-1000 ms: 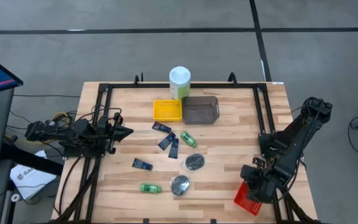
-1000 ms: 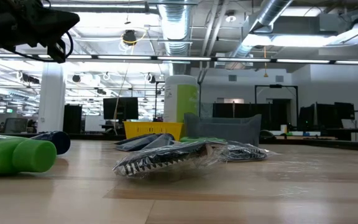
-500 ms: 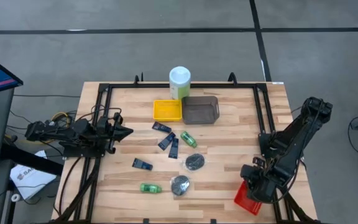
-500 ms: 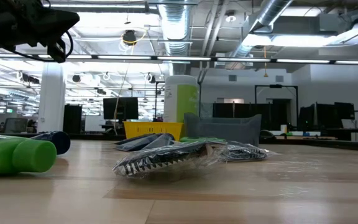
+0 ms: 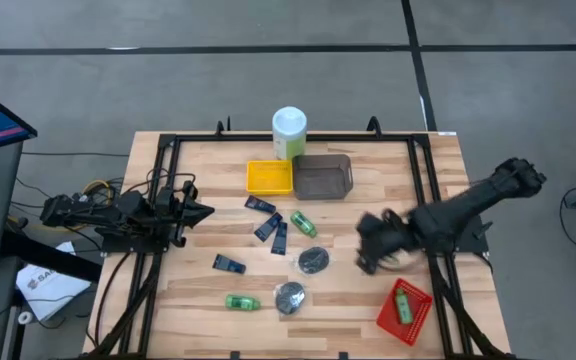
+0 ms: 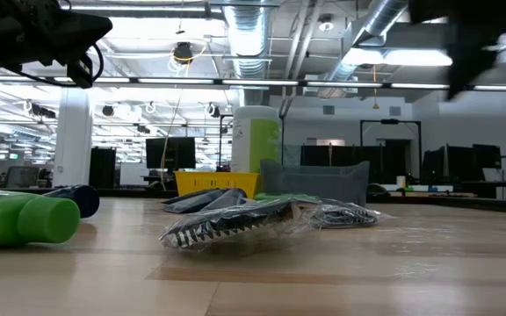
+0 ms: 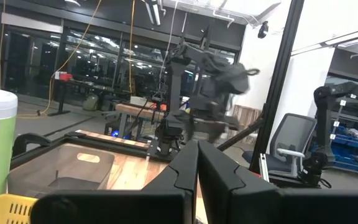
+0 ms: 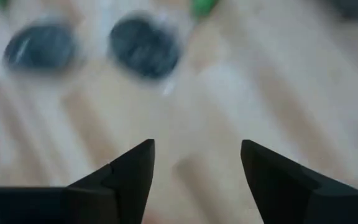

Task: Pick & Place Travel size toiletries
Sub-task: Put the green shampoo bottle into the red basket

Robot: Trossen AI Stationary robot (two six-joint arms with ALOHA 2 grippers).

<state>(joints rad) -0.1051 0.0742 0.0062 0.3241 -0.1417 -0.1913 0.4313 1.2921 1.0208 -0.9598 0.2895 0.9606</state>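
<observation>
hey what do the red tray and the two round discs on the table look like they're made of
Red tray: seems rigid plastic, going by its uniform bright colour. Discs: dark grey, apparently wrapped in clear crinkly film, which glints in the low view; their own material is unclear.

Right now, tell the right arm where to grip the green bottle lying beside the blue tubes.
Grip the green bottle across its middle, coming straight down with the open right gripper. It lies flat and slanted on the table, so set the fingers square to its length.
</observation>
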